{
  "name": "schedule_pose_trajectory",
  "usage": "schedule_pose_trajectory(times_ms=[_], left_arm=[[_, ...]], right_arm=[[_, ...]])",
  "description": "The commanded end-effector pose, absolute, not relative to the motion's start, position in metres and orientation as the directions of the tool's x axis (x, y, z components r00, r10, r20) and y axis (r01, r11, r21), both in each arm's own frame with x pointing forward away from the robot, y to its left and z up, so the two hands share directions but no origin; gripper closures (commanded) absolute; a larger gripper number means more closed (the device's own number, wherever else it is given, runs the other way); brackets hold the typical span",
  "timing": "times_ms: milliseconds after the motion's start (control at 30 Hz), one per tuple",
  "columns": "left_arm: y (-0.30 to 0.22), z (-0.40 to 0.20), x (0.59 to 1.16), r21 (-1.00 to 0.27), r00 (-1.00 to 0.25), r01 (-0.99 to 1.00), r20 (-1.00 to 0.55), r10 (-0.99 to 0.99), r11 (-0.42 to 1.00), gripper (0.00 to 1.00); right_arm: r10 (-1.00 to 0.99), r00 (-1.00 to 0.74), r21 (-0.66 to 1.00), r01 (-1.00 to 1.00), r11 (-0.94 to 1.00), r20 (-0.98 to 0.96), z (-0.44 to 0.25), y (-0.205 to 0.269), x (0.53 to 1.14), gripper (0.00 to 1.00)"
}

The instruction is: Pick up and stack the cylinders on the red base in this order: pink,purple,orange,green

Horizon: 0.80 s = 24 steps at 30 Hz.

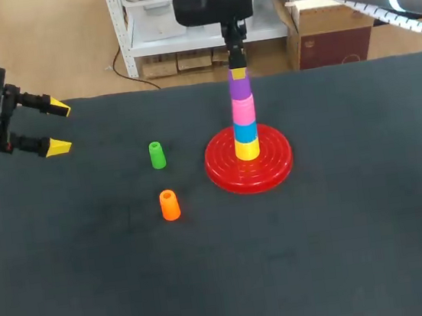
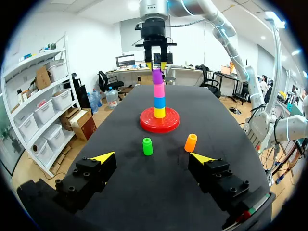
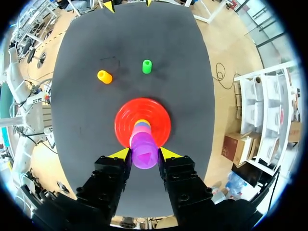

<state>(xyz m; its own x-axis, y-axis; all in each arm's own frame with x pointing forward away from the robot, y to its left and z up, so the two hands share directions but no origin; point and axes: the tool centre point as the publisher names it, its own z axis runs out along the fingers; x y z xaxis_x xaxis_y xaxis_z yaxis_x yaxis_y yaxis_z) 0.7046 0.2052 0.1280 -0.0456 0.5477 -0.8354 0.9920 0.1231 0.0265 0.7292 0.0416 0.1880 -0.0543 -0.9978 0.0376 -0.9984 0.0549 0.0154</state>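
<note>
Nearby: green cylinder (image 1: 157,154), orange cylinder (image 1: 170,205) beside red base (image 1: 224,173) | purple cylinder (image 1: 240,86) topmost

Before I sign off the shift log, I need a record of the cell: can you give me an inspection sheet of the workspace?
Surface: black table, no spills seen.
Job's things: red base carries, bottom to top, yellow cylinder, blue cylinder, pink cylinder, purple cylinder; green cylinder and orange cylinder lie loose beside the base, apart.
Clutter: nothing seen.
Grippers: right gripper shut on the purple cylinder atop the stack; left gripper open, empty, at the table's left edge.
Cables: nothing seen on the table.
Surroundings: nothing seen reaching over the table.
</note>
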Motion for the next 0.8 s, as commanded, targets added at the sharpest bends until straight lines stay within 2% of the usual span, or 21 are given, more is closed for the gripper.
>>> schedule_pose_trajectory(times_ms=[33, 333, 800], left_arm=[[0.206, 0.127, 0.704, 0.030, -0.043, 0.992, -0.836, 0.546, 0.124, 0.00], [0.206, 0.127, 0.704, 0.030, -0.043, 0.992, -0.836, 0.546, 0.124, 0.00], [0.206, 0.127, 0.704, 0.030, -0.043, 0.992, -0.836, 0.546, 0.124, 0.00]], right_arm=[[-0.998, -0.055, -0.017, -0.998, 0.054, 0.037, 0.183, 0.037, 0.717, 1.00], [-0.995, -0.097, -0.025, -0.995, 0.096, 0.017, 0.182, 0.026, 0.712, 1.00], [-0.993, -0.116, -0.007, -0.993, 0.116, 0.019, 0.158, 0.041, 0.724, 1.00]])
